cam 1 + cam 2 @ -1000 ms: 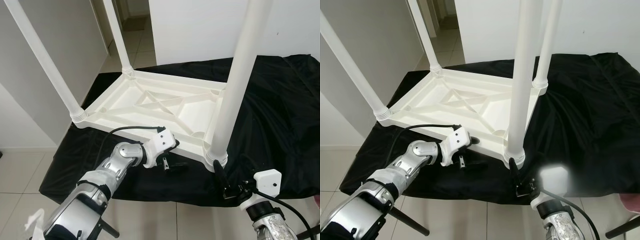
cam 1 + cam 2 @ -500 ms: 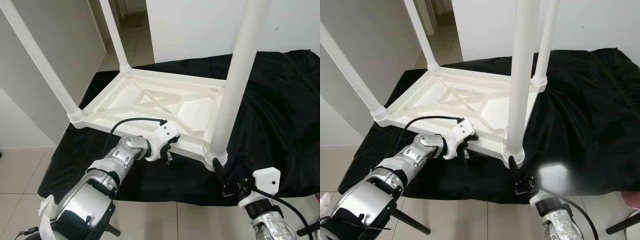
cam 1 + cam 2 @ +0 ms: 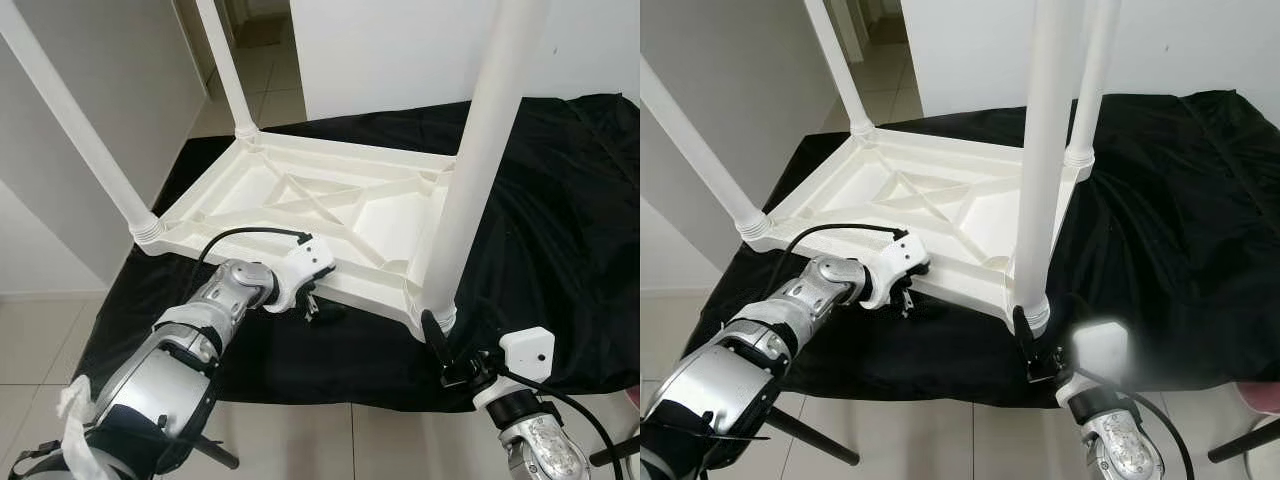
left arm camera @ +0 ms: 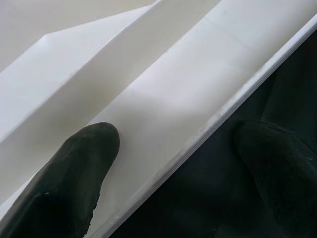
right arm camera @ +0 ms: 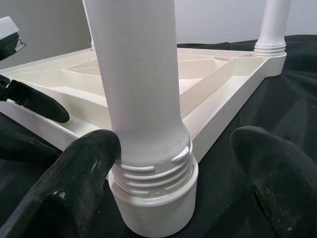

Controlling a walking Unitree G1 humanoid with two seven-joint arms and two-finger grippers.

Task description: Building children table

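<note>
A white plastic children's table point(image 3: 330, 200) lies upside down on a black cloth point(image 3: 560, 220), its four legs pointing up. My left gripper point(image 3: 312, 305) is at the table's near rim, open. In the left wrist view point(image 4: 188, 148) one finger rests on the white inner face and the other sits over the cloth outside the rim. My right gripper point(image 3: 440, 345) is open at the foot of the near right leg point(image 3: 470, 170). Its fingers point(image 5: 74, 168) stand on either side of that leg's threaded collar point(image 5: 148, 173).
The cloth covers a low platform with its front edge just below the grippers. Beyond it lies pale tiled floor point(image 3: 40, 330). White walls stand on the left and behind, with a doorway point(image 3: 250, 40) at the far left. A black stand leg point(image 3: 810, 440) crosses the floor below.
My left gripper has slid a little left along the near rim. The right gripper has barely moved. The camera has shifted slightly.
</note>
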